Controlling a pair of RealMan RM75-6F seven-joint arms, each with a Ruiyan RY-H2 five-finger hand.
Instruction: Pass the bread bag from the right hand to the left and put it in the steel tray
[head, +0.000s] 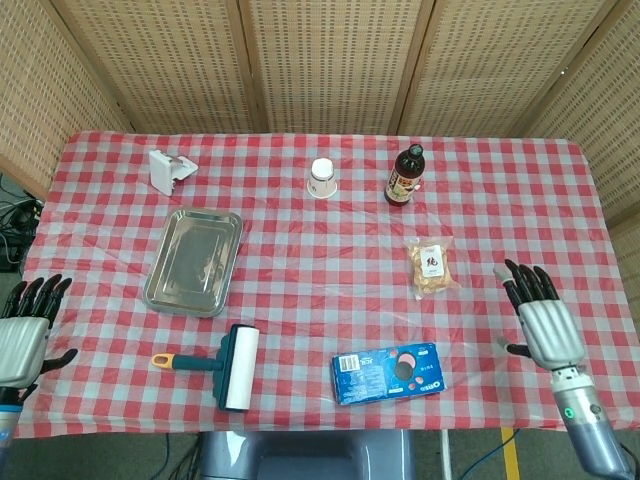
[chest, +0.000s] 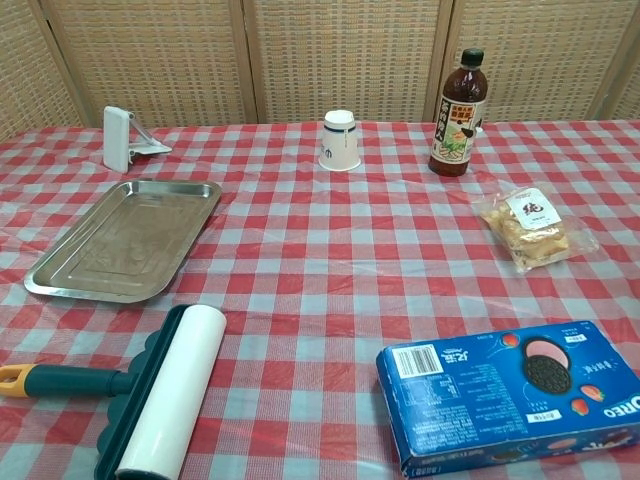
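My right hand hovers over the right edge of the table, fingers spread and pointing away from me, holding nothing. My left hand sits off the table's left edge, near its front corner, fingers likewise apart and empty (only the head view shows either hand; the chest view catches neither).

Nearest my right hand, a little to its left, lies the bread bag, a clear packet with a white label, flat on the red-and-white checked tablecloth. It is apart from my hand, untouched. Beyond it, toward the back of the table, a dark sauce bottle with a black cap stands upright. In front of the bag, near the front edge, a blue Oreo box lies flat.

Further left, at the back, a white paper cup stands upside down. The steel tray lies on the left half of the table, well apart from the bread bag, with nothing in it. Behind the tray sits a white plastic holder. In front of the tray lies a lint roller with a white roll, a dark green body and an orange end on its handle, pointing toward my left hand.
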